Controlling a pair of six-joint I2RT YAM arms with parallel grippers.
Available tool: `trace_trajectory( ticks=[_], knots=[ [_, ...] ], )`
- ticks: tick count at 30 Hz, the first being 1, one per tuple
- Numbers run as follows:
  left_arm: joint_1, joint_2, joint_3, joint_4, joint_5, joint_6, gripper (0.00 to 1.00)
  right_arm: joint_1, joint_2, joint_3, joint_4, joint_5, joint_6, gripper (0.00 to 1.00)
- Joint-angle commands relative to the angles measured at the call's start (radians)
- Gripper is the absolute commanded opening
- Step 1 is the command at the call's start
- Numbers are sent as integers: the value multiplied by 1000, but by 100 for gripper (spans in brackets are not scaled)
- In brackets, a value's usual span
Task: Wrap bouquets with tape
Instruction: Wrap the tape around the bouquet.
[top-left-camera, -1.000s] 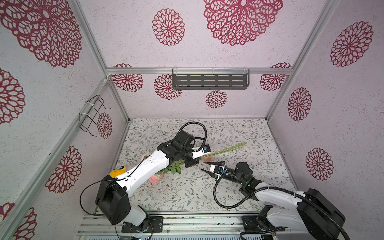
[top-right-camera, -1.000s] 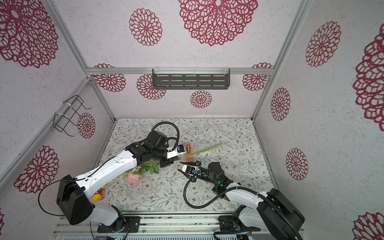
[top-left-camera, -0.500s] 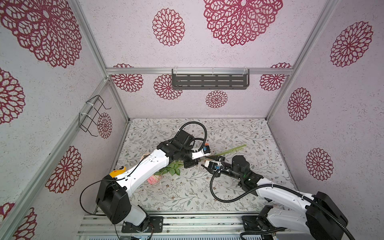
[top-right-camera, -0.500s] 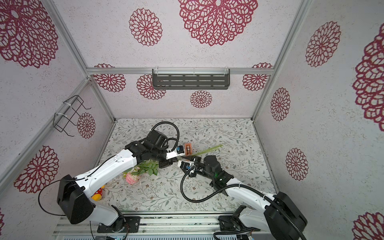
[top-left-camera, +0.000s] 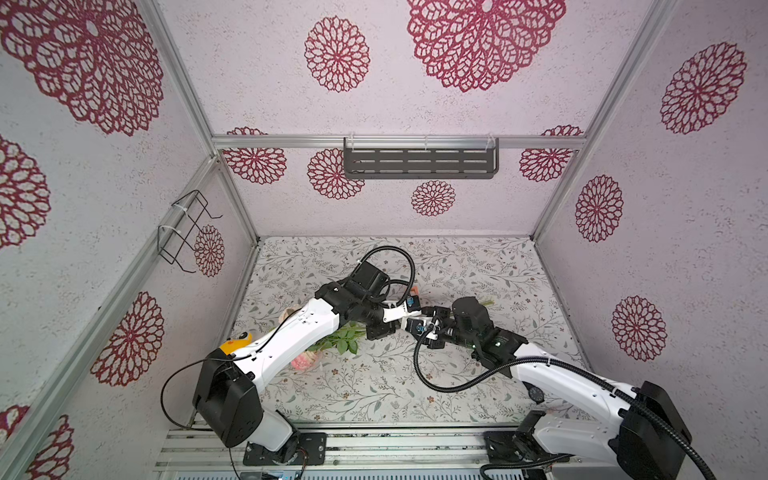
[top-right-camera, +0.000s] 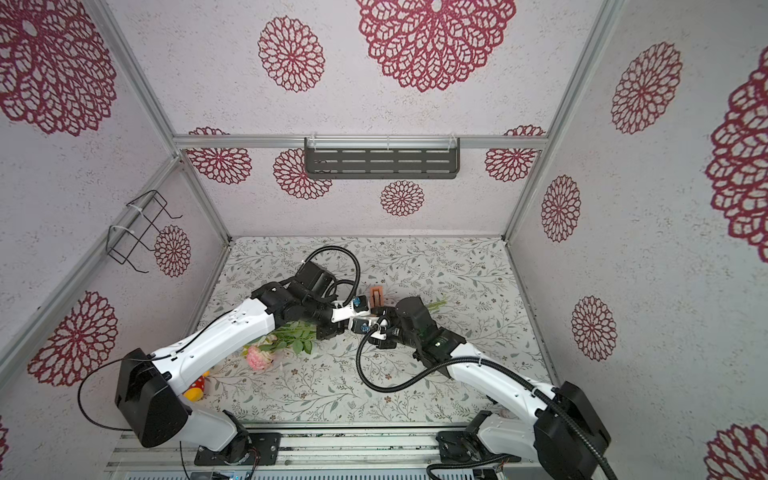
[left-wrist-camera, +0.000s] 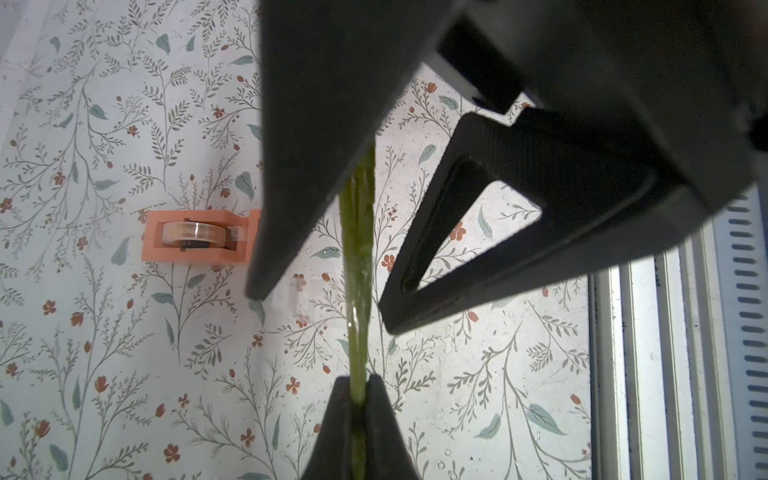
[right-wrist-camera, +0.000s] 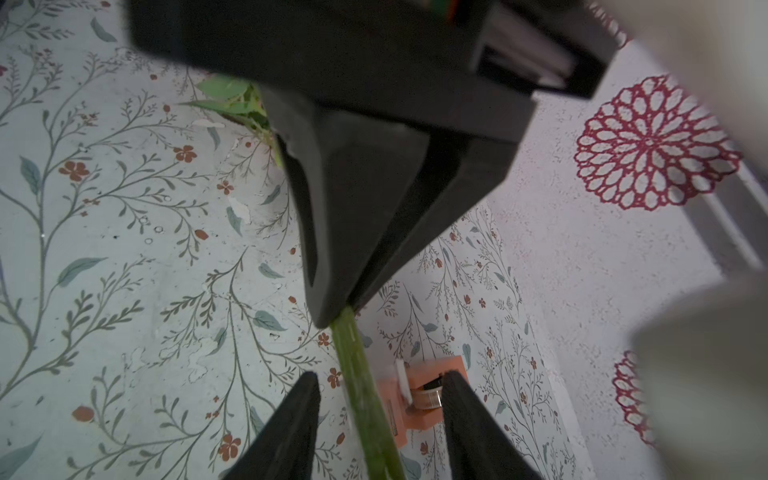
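The left claw (left-wrist-camera: 358, 390) is clenched on the bouquet (top-left-camera: 343, 338), pinching its bundled green stems (left-wrist-camera: 357, 249) just beyond the leaves. In both top views the bunch runs slantwise over the desk (top-left-camera: 374, 395). The pink blooms (top-right-camera: 257, 357) point to about 8 o'clock, partly hidden beneath the left arm. The cut stem ends (top-right-camera: 436, 305) stick out toward 2 o'clock from behind the right arm's wrist.

The right claw (right-wrist-camera: 380, 386) meets the left one nose to nose near the desk's middle. Its jaws stand apart, released, one on each side of the stems. The left wrist view shows pale desk between each finger and the stems, so it grasps nothing.

The tape (left-wrist-camera: 191, 232), a clear roll, sits in its orange dispenser (top-right-camera: 377, 297) flat on the desk, just at 12 o'clock of where the claws meet and apart from both.

A grey slotted shelf (top-left-camera: 419, 164) hangs on the back wall at 12 o'clock, and a black wire rack (top-left-camera: 185, 232) is fixed to the wall at 9 o'clock. A small yellow thing (top-right-camera: 194, 390) lies by the left arm's base, too hidden to name.
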Motion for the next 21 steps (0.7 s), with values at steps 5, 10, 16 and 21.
trace_trajectory(
  ticks=[5, 10, 16, 21],
  knots=[
    [-4, -1, 47, -4, 29, 23, 0, 14, 21, 64, -206, 47, -143, 48],
    [-2, 23, 74, -35, 24, 28, 0, 41, 32, 80, -233, 88, -187, 43],
    [2, 47, 101, -60, 35, 30, 0, 57, 27, 100, -234, 101, -225, 53],
    [3, 47, 103, -71, 44, 36, 0, 64, 9, 107, -218, 180, -213, 56]
  ],
)
